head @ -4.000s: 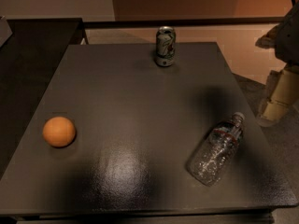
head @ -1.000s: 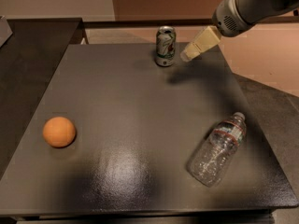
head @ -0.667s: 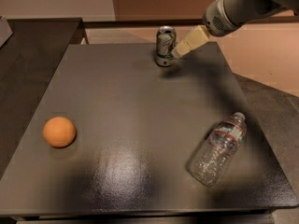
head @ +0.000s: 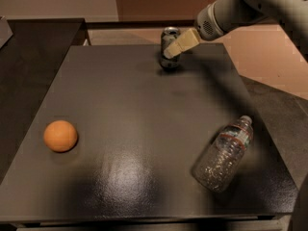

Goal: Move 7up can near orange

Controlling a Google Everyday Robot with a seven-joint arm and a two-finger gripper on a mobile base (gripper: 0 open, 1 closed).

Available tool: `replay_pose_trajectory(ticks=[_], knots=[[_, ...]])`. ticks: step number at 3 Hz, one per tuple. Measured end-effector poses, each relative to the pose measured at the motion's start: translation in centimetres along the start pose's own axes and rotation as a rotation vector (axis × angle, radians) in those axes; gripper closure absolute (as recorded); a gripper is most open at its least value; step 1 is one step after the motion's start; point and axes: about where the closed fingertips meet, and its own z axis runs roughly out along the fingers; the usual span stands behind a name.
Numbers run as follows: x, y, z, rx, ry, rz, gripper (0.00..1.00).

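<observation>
Swinging in from the right, the gripper now overlaps the upright 7up can at the table's far edge; whether it grips, I cannot tell. The orange lies well apart, front-left, so the carry remains.

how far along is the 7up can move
Nothing done yet: the 7up can stands at the far edge of the table, the orange near the left front. In hand: the gripper is at the can. Left: grasp, carry, set down by the orange.
</observation>
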Motion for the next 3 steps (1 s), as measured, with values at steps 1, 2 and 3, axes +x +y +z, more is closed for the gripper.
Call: replay_pose_trajectory(ticks=[1, 2, 3], knots=[[-0.3, 0.0, 2.0, -0.024, -0.021, 0.020, 0.00], [-0.8, 0.1, 3.4, -0.036, -0.042, 0.031, 0.00], [-1.1, -0.2, 4.2, -0.040, -0.059, 0.033, 0.00]])
